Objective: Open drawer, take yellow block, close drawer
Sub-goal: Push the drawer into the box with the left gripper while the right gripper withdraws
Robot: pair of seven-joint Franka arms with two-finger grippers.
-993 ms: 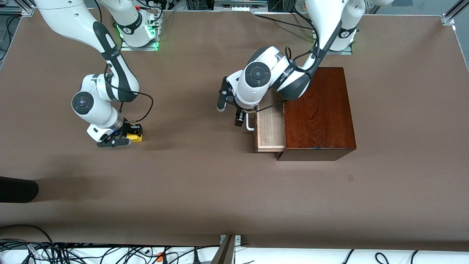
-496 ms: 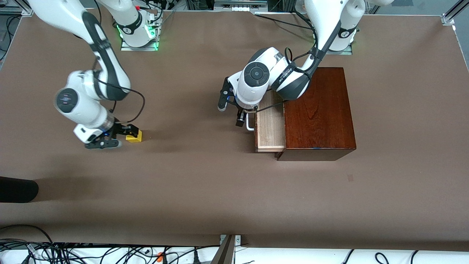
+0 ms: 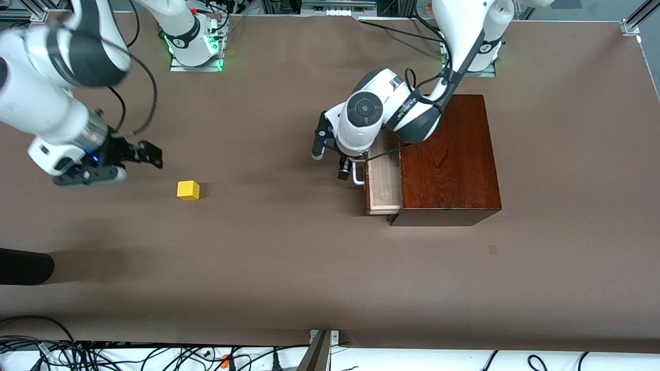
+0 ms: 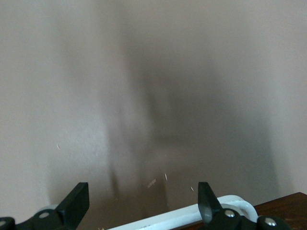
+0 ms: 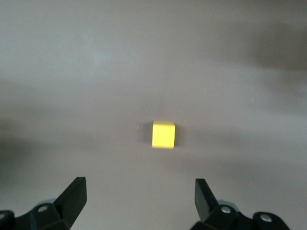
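Your right claw [image 3: 135, 157] hangs with its fingers spread and empty over the bare bench [image 3: 289, 268] toward the right arm's end, and the yellow block [image 3: 188, 190] sits free on the bench close by, well apart from the wooden box [image 3: 448, 159]. Your left claw [image 3: 330, 157] is at the white handle [image 3: 355, 175] with its fingers apart, the bar lying just in front of them rather than gripped. The drawer [image 3: 384, 180] stands partly out of the box. The risk now is in the closing push: if your left claw presses off-centre on that thin bar, the drawer may skew and bind, or the whole box may slide along the bench instead.
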